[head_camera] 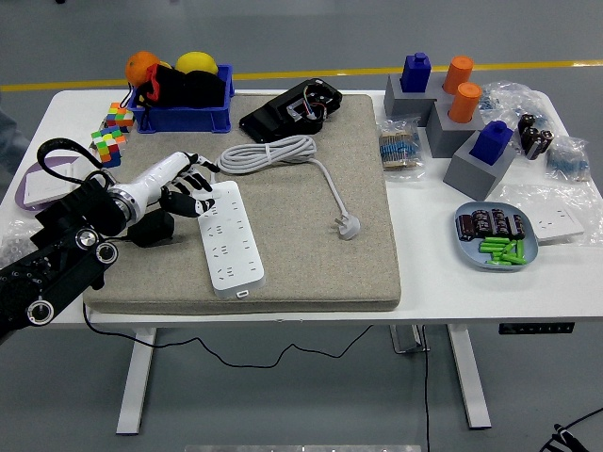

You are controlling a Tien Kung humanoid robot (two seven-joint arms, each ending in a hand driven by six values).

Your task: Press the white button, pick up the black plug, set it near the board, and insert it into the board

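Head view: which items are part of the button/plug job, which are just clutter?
Job:
- white power strip
- black plug
- left hand, fingers over the strip's far end

Lying about:
- white cable coil and its white plug
- blue bin
- puzzle cubes
- blue plate
- grey blocks

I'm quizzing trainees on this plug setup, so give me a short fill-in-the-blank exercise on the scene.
1. The power strip lies on a grey ____.
2. The left hand hovers at the strip's ____ end.
3. The black plug lies to the ____ of the strip.
4. The strip's coiled cable is ____ in colour.

Missing words: mat; far; left; white
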